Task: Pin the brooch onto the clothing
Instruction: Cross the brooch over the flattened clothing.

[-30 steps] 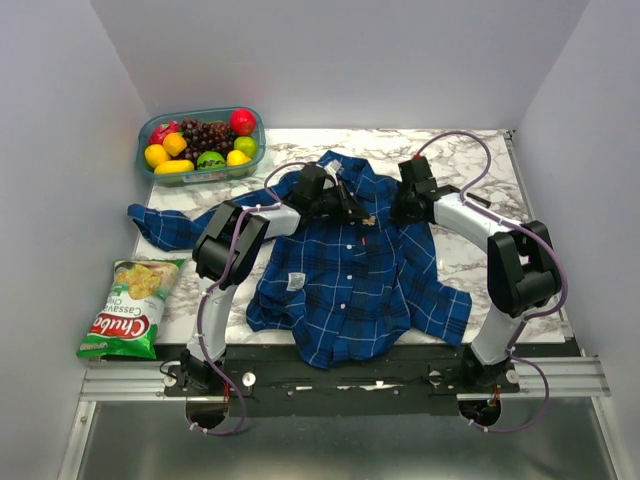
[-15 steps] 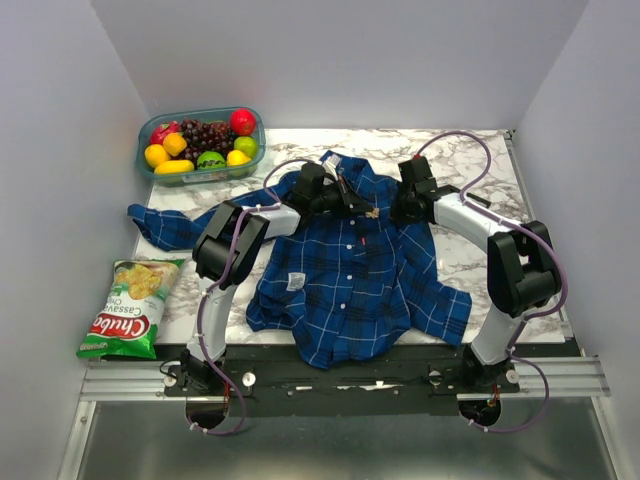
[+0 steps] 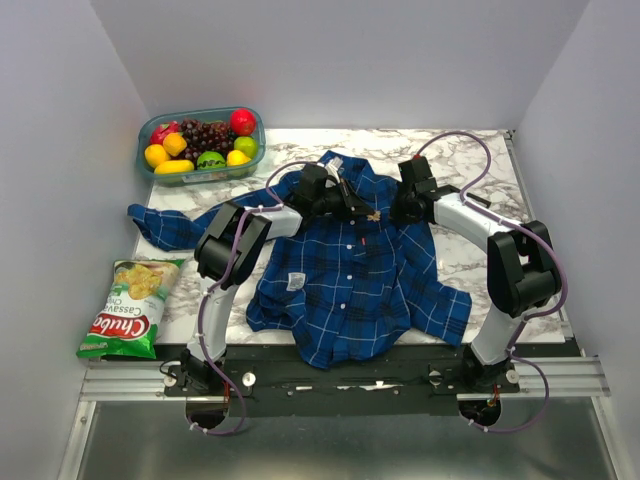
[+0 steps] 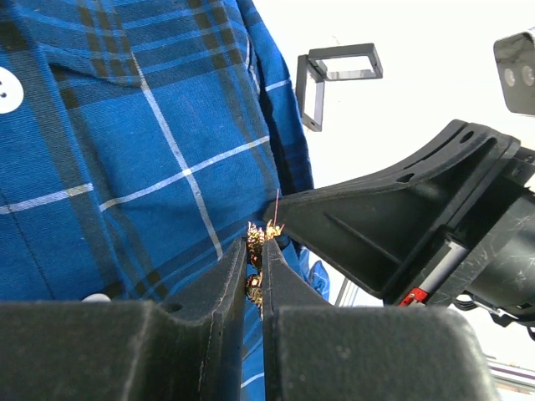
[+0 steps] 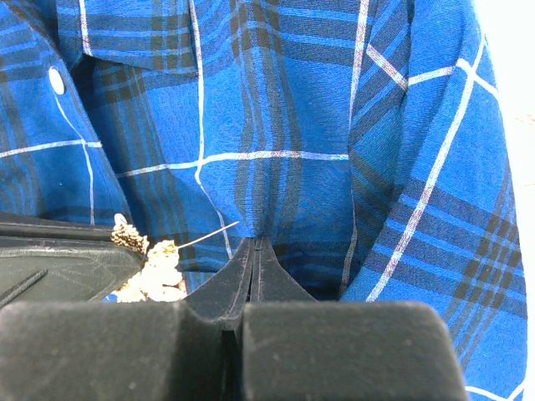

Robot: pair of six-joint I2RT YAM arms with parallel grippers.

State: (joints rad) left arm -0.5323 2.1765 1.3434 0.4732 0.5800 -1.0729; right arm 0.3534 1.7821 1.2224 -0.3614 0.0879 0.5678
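The clothing (image 3: 350, 280), a blue plaid shirt with white buttons, lies spread on the marble table. My left gripper (image 3: 364, 212) is over the shirt's upper chest and is shut on the brooch (image 4: 257, 237), a small glittery golden piece. Its thin pin (image 4: 277, 205) sticks out past the fingertips toward the fabric. My right gripper (image 5: 257, 244) is shut on a raised fold of the clothing (image 5: 276, 167). In the right wrist view the brooch (image 5: 150, 266) is just left of that fold, with its pin tip (image 5: 226, 227) close to the pinched cloth. The two grippers nearly meet.
A clear tub of fruit (image 3: 200, 145) stands at the back left. A green chip bag (image 3: 130, 308) lies at the near left, past the shirt's left sleeve (image 3: 165, 228). Small black rectangular frames (image 4: 338, 67) sit on the white surface beyond the shirt.
My left gripper has shifted slightly toward the right gripper with the brooch in it. The right gripper keeps its pinch on the fabric fold.
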